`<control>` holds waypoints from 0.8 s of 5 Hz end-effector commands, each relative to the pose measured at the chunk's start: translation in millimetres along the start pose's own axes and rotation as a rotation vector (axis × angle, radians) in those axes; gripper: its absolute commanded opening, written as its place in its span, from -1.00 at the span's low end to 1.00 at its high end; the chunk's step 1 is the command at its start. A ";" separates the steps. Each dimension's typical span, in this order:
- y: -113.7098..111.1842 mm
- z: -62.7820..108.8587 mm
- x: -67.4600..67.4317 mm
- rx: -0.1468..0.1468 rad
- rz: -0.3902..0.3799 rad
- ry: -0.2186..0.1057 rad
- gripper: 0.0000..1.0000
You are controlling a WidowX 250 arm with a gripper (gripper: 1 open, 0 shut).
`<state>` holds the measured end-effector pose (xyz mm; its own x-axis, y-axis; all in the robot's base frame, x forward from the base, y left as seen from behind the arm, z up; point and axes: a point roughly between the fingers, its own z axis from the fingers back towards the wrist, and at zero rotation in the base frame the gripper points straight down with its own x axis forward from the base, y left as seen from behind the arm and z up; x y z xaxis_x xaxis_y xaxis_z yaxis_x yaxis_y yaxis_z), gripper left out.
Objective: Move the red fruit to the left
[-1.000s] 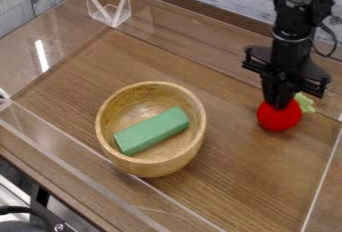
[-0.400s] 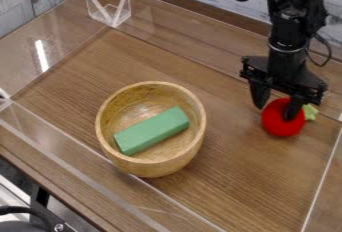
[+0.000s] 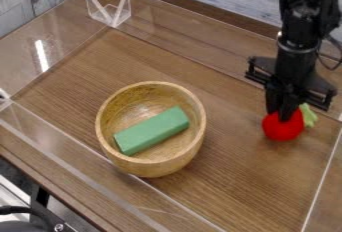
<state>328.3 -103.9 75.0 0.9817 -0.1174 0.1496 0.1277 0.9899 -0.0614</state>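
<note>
- Compared with a moment ago, the gripper [image 3: 285, 113] has its fingers pinched in again instead of spread, and it sits a touch further right.
- It now looks clamped on top of the red fruit [image 3: 281, 127], though whether the fruit is off the wood, can't tell.
- The fruit is at the right side, close to the clear wall [image 3: 321, 191].
- The wooden bowl [image 3: 151, 129] with the green block [image 3: 150, 131] hasn't budged.
- Bare table [image 3: 174, 61] stretches left behind the bowl.
</note>
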 end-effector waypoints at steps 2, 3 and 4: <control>64.4 76.8 7.6 0.035 0.152 -0.140 -1.00; 106.9 79.4 -6.7 0.055 0.201 -0.136 -1.00; 145.7 78.7 -20.2 0.072 0.215 -0.130 -1.00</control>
<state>313.1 51.9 122.2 0.9707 0.1226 0.2066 -0.1167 0.9923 -0.0406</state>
